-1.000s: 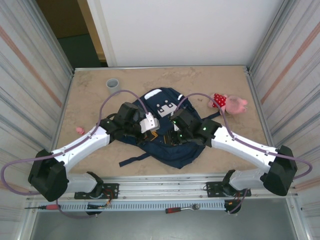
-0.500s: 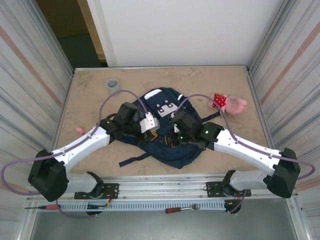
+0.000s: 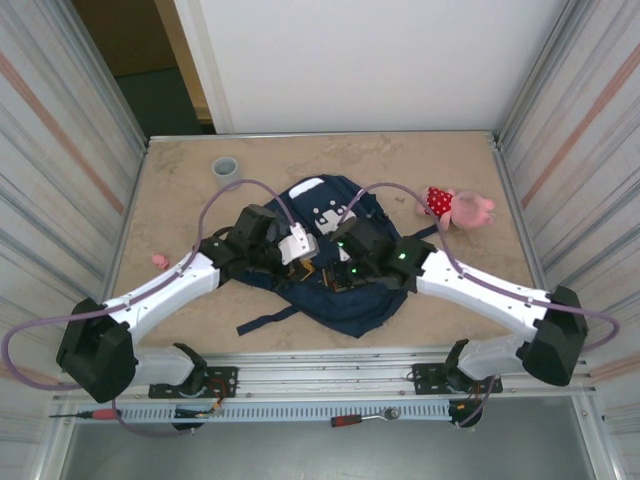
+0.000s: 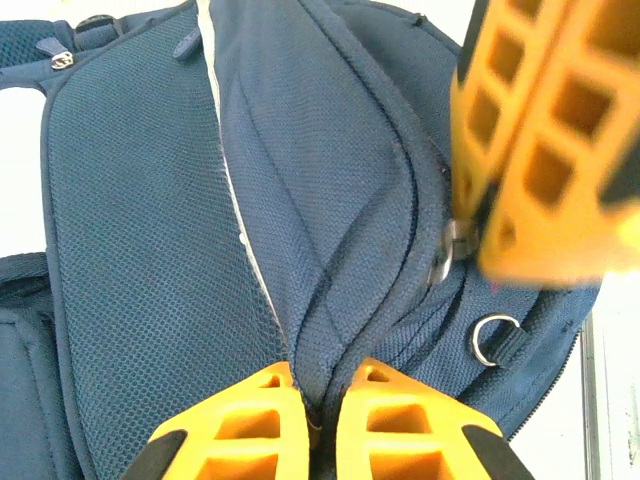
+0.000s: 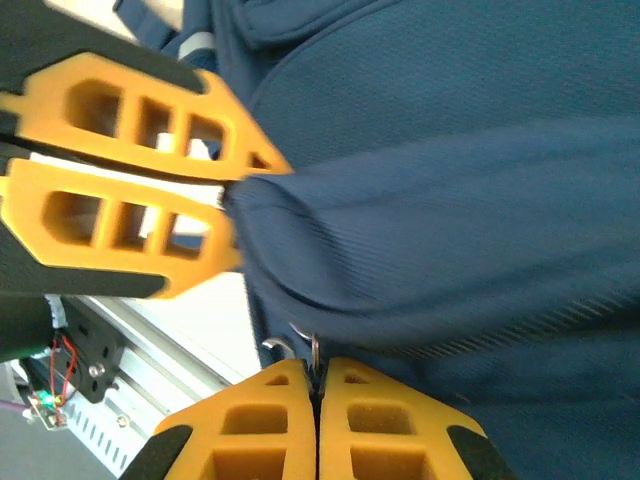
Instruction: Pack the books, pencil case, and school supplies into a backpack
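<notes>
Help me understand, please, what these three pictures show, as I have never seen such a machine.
These are two robot arms bolted at the near edge of a table. The wide picture comes from a camera above and behind them; the other two come from cameras on each wrist, looking past orange fingers. On the table lie a navy backpack, a grey cup and a pink and red plush toy. The left tool is shut, pinching a fold of the backpack's fabric. The right tool is shut on what looks like a metal zipper pull.
</notes>
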